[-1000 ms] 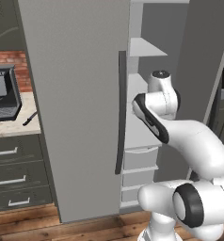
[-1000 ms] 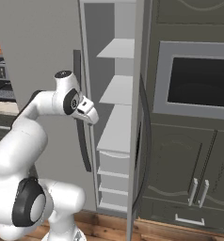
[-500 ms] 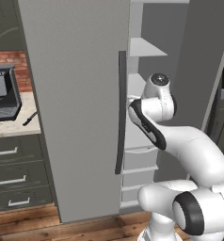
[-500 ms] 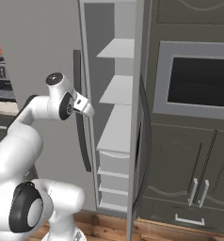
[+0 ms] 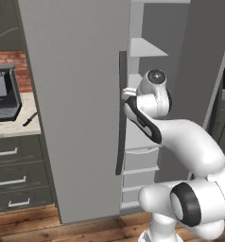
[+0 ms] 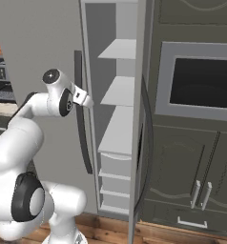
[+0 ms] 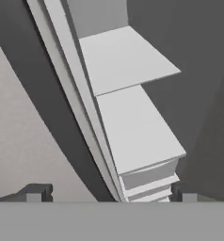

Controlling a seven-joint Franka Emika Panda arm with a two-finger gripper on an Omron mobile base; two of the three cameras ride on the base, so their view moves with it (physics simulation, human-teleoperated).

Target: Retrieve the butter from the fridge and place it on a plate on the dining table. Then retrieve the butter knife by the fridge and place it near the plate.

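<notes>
Butter is what the arm is after, yet none shows on the white shelves (image 6: pixel 119 90) that can be seen; it may lie deeper in or on a level hidden from these angles. The fridge (image 5: pixel 81 108) stands with its right door swung out edge-on, the dark curved handle (image 6: pixel 146 143) at about 3 o'clock of the open bay in the right base view, so the inside is reachable. Its left door is shut, with its long handle (image 5: pixel 121 113) just beside the robot's wrist.

The gripper (image 7: pixel 109 192) hangs at the mouth of the bay, pointed in and down along the shelf stack toward the drawers (image 6: pixel 116 183). Its fingertips (image 7: pixel 36 192) are spread wide and hold nothing, which suits a search before any grasp. In the hand view the shelves run from 12 o'clock down to 6 o'clock, all bare.

On the counter at 9 o'clock in the left base view lies a slim dark knife (image 5: pixel 30 119), left for the later step.
</notes>
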